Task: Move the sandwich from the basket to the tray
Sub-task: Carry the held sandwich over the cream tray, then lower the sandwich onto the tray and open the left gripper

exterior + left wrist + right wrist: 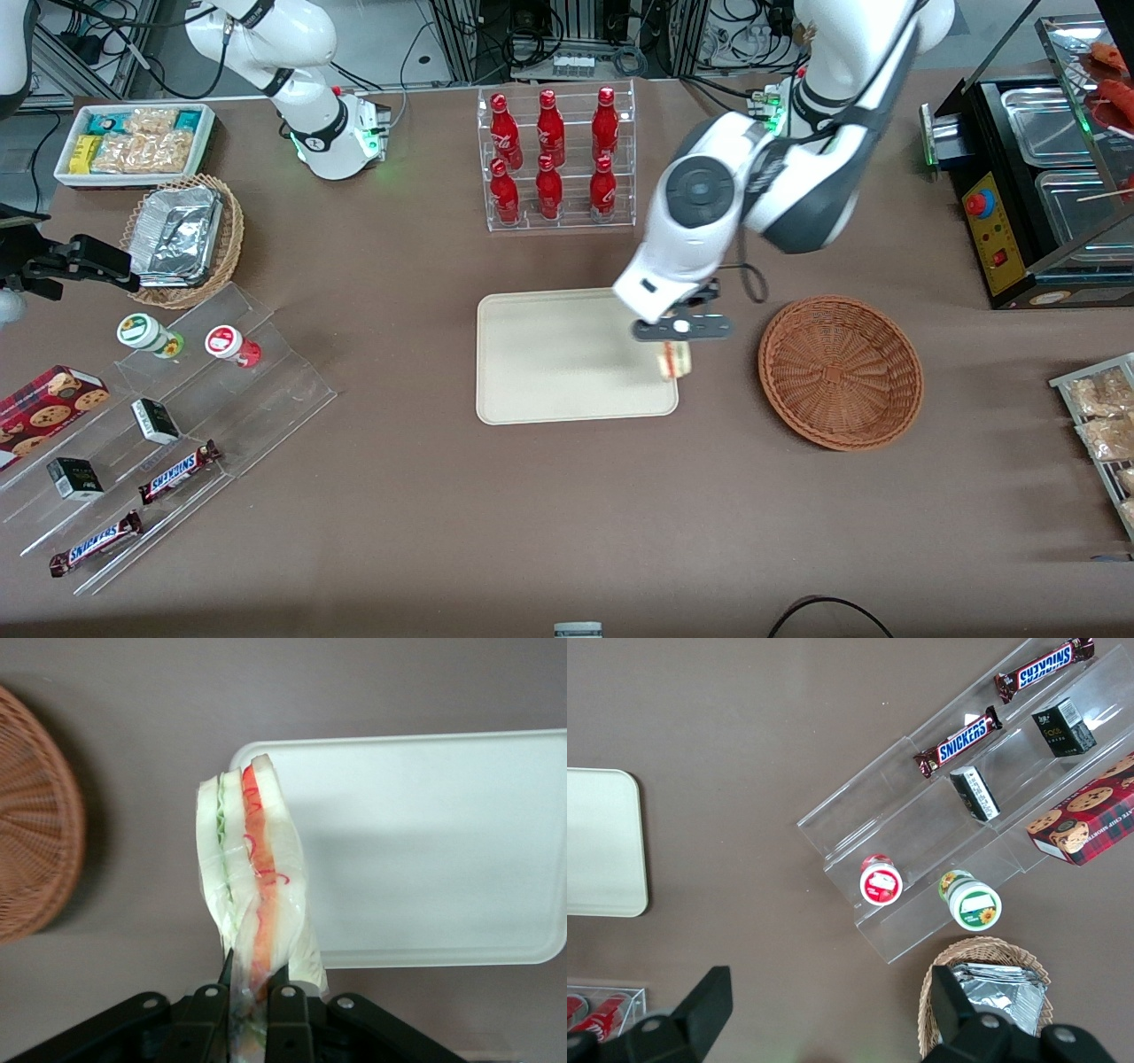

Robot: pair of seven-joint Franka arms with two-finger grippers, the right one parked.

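Black-fingered, the claw (251, 985) is clenched on one end of the sandwich (255, 895), a light, soft, film-wrapped wedge that looks easily crushed and slippery, hanging over the tray (540, 363) rim nearest the empty basket (840, 372) on the desk.

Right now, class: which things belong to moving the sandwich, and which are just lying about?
In the job: sandwich, held in the end effector above the tray edge; basket.

Lying about: cola bottles, Snickers bars, cookie box.
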